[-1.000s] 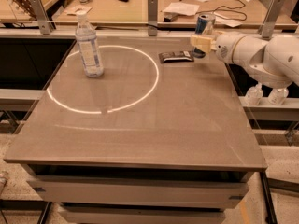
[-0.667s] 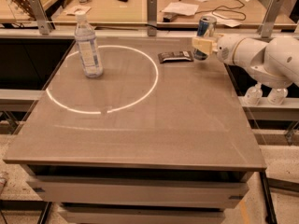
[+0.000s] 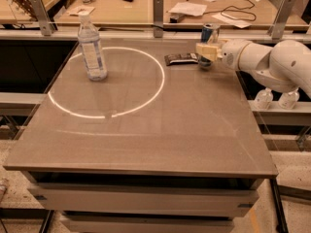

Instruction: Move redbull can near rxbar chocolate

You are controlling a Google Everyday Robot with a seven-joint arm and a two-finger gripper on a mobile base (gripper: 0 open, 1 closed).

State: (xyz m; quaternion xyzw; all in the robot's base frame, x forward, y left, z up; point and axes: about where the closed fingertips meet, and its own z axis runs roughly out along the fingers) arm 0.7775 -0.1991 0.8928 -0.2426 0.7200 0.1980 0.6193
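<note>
The redbull can (image 3: 210, 33) is upright at the far right of the table, its base at or just above the tabletop. My gripper (image 3: 206, 50) reaches in from the right and is shut around the can's middle. The cream fingers (image 3: 203, 50) cover part of the can's body. The rxbar chocolate (image 3: 181, 58) lies flat on the table just left of the can, a small gap away.
A clear water bottle (image 3: 92, 47) stands at the far left, on the white circle (image 3: 158, 89) marked on the table (image 3: 160, 130). My white arm (image 3: 272, 59) hangs over the right edge. A rail with posts (image 3: 158, 13) runs behind the table.
My gripper has brought the can down and slightly left, closer to the tabletop beside the bar. The bar and the bottle have not moved.
</note>
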